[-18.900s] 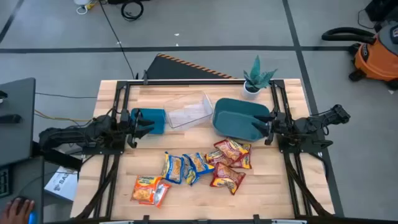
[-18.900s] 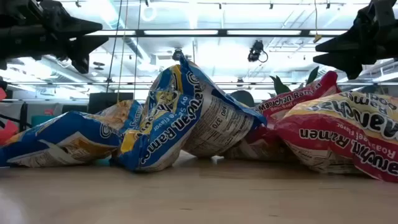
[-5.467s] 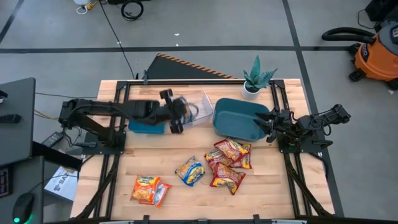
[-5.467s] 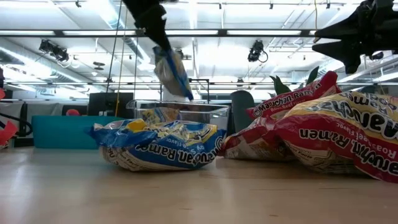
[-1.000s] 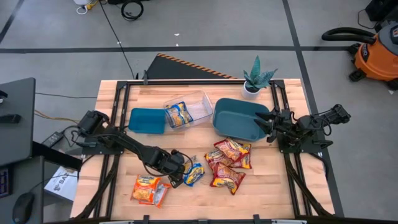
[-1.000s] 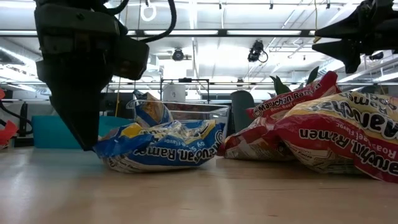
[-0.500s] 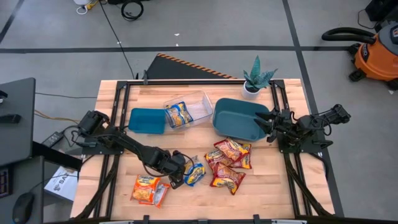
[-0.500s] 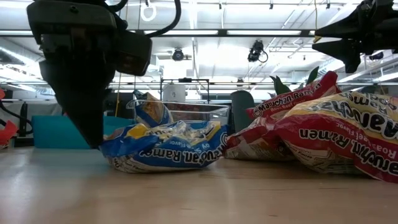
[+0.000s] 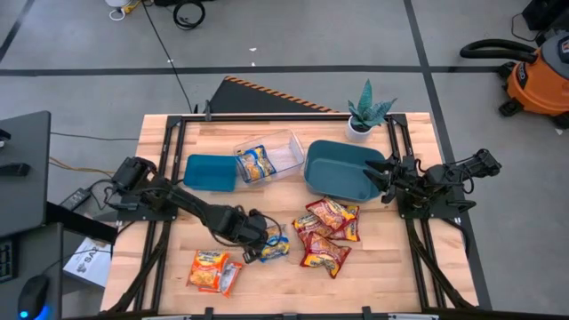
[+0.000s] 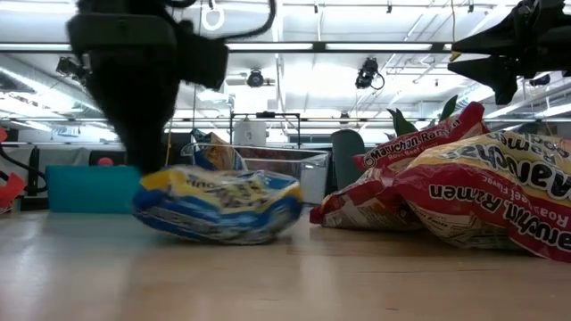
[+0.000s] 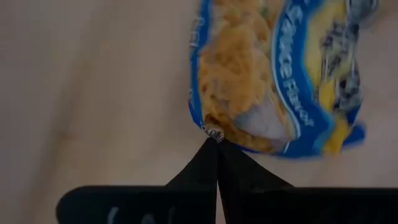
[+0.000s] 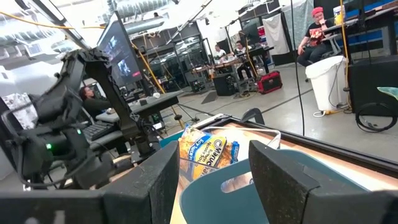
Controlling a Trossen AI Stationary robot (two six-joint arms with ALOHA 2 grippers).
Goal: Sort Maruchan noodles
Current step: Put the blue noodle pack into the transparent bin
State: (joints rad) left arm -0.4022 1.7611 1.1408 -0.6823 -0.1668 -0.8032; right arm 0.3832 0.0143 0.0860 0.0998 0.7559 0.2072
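Observation:
A blue-and-yellow Maruchan noodles packet (image 9: 276,248) (image 11: 273,81) is at the table's middle, and my left gripper (image 9: 259,242) (image 11: 216,142) is shut on its left end. Another blue packet (image 9: 255,163) lies in the clear tray (image 9: 286,149). Several red packets (image 9: 327,233) lie in a heap to the right, and orange ones (image 9: 214,270) lie near the front left. My right gripper (image 9: 380,184) (image 12: 214,186) stands open at the right rim of the large teal bin (image 9: 338,169); I cannot tell whether it touches the bin. My left gripper pinches the packet's crinkled edge (image 11: 210,130) between its two shut fingertips, at the packet's left end. The fingers slant down from the table's left. In the low view the packet (image 10: 219,205) lies about level beside the fingers (image 10: 143,134), and I cannot tell whether it is clear of the table.
A small teal bin (image 9: 211,172) stands left of the clear tray. A potted plant (image 9: 364,114) is at the far right corner. Bare wood shows along the front edge (image 9: 284,293). People sit in the room beyond the table.
My left gripper has shut on the blue packet's left edge and has gone up and slightly toward the far edge. The packet, which lay on the table, has shifted a little to the left with it and risen at the held end.

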